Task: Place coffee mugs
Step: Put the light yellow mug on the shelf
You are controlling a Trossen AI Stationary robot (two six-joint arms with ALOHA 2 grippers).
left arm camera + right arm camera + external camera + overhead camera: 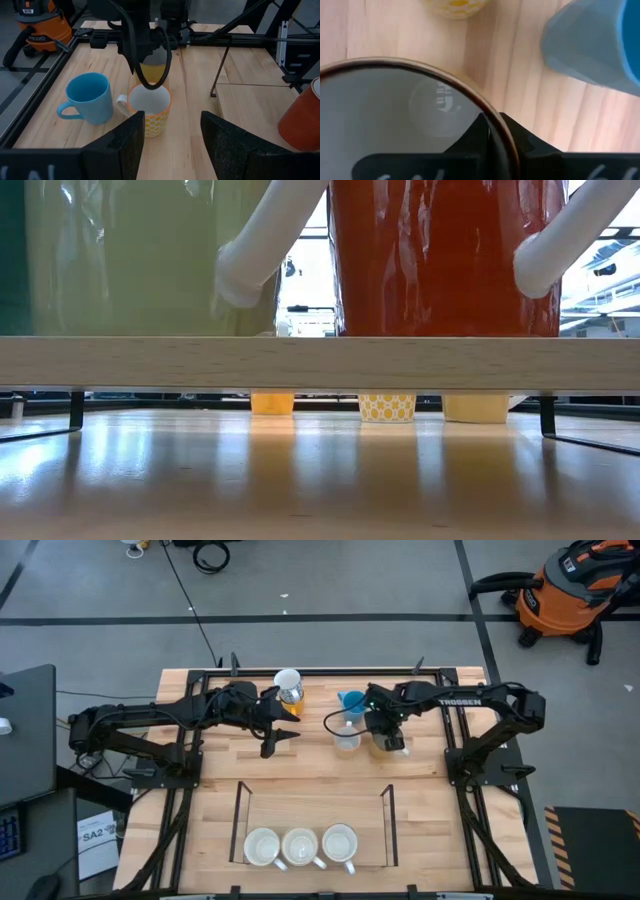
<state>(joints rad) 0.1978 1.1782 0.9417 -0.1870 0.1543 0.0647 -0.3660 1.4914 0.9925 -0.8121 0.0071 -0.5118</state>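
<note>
Right gripper (pixel 388 740): near the far edge of the tabletop (pixel 300 775), right of centre, clamped on the rim of a yellowish mug (pixel 395 125); in the right wrist view one finger sits inside the rim and one outside.
Left gripper (pixel 283 736): near the far edge, left of centre, fingers (pixel 127 145) spread apart and holding nothing.
Blue mug (pixel 351 701): upright at the far edge, just beside the right gripper.
Patterned mug (pixel 346 739): yellow-and-white, upright, just beside the blue mug on its near side.
Orange mug (pixel 289 687): far edge, beside the left arm.
Three mugs (pixel 300 847): in a row by the near edge, inside a black wire frame (pixel 241 822).
</note>
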